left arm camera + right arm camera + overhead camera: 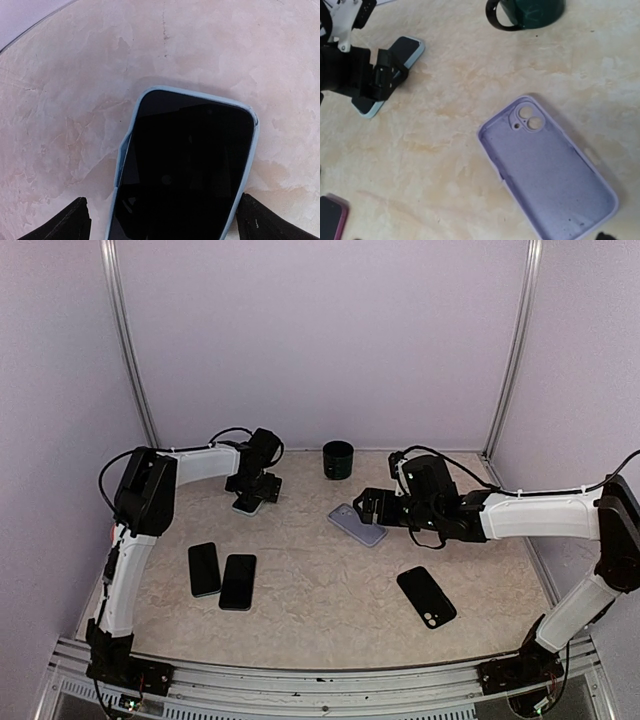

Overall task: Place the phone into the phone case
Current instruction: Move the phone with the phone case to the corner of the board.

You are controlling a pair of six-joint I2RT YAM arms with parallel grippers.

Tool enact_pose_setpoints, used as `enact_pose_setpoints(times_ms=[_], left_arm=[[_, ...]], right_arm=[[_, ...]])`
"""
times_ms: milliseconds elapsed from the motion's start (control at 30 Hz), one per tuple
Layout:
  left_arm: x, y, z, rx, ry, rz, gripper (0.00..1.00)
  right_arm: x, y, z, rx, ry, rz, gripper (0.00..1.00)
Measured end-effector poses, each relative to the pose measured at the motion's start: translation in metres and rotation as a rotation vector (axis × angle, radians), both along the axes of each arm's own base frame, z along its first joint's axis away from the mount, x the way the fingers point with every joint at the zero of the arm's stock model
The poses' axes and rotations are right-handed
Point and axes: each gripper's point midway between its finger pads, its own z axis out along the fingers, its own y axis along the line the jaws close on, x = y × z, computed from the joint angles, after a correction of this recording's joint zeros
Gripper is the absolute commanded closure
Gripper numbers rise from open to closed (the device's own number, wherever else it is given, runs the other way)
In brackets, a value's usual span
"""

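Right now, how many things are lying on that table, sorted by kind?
Phones: 4, namely the phone in the blue case, the left dark phone, the middle dark phone and the right dark phone, which might be only a case
Empty purple case: 1
Green mug: 1
Total: 6

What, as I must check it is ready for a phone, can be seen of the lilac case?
The lilac case is a matte, soft-looking shell with a raised rim. It is empty and lies flat, open side up, on the table. Its camera cutout, with two round holes and a smaller one, points towards the green mug. Dark specks dot its inside. The right gripper, jaws open, is well above the table near it; only the table visibly touches it.
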Motion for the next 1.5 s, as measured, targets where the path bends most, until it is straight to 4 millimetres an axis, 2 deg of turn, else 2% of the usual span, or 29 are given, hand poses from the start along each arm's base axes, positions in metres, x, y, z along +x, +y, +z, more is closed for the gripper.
enact_pose_setpoints(times_ms=[267, 967, 1233, 1367, 1500], left_arm=[[0.008, 0.010, -0.001, -0.048, 0.003, 0.020, 0.01], [0.016, 0.022, -0.002, -0.086, -0.014, 0.120, 0.01], [0.015, 0.019, 0.000, -0.091, -0.021, 0.122, 0.01], [0.008, 0.012, 0.015, -0.097, -0.031, 0.105, 0.01], [-0.010, -0.009, 0.057, -0.148, -0.071, 0.064, 0.01]], right_arm=[[0.001, 0.001, -0.003, 0.004, 0.005, -0.003, 0.01], [0.001, 0.002, -0.011, -0.010, 0.020, 0.000, 0.01], [0.002, -0.007, -0.016, -0.055, 0.029, -0.032, 0.01], [0.004, -0.008, -0.010, -0.091, 0.033, -0.034, 0.01], [0.008, -0.004, 0.003, -0.104, 0.021, -0.019, 0.01]])
